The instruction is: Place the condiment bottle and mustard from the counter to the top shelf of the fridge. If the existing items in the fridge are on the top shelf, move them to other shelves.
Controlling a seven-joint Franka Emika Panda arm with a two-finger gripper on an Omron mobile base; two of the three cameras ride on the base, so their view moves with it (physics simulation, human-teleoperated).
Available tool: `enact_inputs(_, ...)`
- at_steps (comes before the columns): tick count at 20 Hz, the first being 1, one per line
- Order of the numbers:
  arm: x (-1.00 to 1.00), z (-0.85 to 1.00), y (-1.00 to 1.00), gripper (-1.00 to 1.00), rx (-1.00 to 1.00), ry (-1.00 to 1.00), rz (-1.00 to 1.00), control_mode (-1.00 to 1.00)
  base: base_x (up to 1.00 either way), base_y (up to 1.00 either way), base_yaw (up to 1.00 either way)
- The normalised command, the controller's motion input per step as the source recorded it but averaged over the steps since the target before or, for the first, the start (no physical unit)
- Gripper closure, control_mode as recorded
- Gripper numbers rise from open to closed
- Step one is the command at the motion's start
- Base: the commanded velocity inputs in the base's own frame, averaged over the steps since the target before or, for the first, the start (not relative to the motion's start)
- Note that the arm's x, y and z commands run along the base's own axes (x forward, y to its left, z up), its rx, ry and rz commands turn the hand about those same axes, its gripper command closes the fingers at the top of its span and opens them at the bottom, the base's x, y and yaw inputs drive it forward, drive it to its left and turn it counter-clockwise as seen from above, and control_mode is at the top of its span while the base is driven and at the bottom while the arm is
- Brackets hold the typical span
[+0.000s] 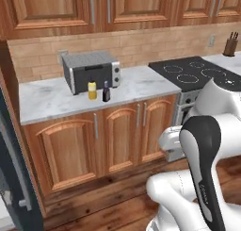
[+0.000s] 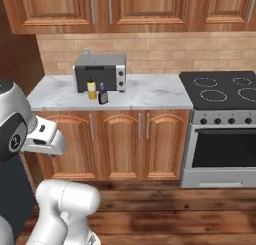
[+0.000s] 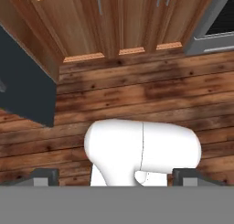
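The tool [image 3: 117, 177] hangs released, its two tips spread wide and holding nothing, pointing down at the wooden floor [image 3: 151, 95] before the cabinet fronts. The mustard [image 1: 92, 90] and the condiment bottle [image 1: 106, 92] stand upright just beside each other on the marbled desk [image 1: 47, 100], in front of the toaster oven [image 1: 91, 70]. The fridge [image 1: 12, 178] stands at the desk's left end.

The robot's arm [image 1: 207, 150] is built of glossy white, rounded, bulbous shells, joined by dark charcoal joint sections with smooth curved outlines. One black segment carries a small pale marking along its length. The two finger tips [image 3: 45, 176] are small, squared and dark grey, set far apart.
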Motion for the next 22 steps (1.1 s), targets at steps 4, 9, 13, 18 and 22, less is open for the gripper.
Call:
enact_inputs(4,0.00,0.00,0.00,-1.00,0.00,0.00,0.00,1.00,1.00,-0.73,0.00)
enact_inputs(9,0.00,0.00,0.00,-1.00,0.00,0.00,0.00,1.00,0.98,-0.28,0.00)
enact_inputs(13,0.00,0.00,0.00,-1.00,0.00,0.00,0.00,1.00,0.74,-0.02,0.04)
enact_inputs(18,0.00,0.00,0.00,-1.00,0.00,0.00,0.00,1.00,0.54,0.00,0.12)
enact_inputs(22,0.00,0.00,0.00,-1.00,0.00,0.00,0.00,1.00,0.26,0.09,0.12)
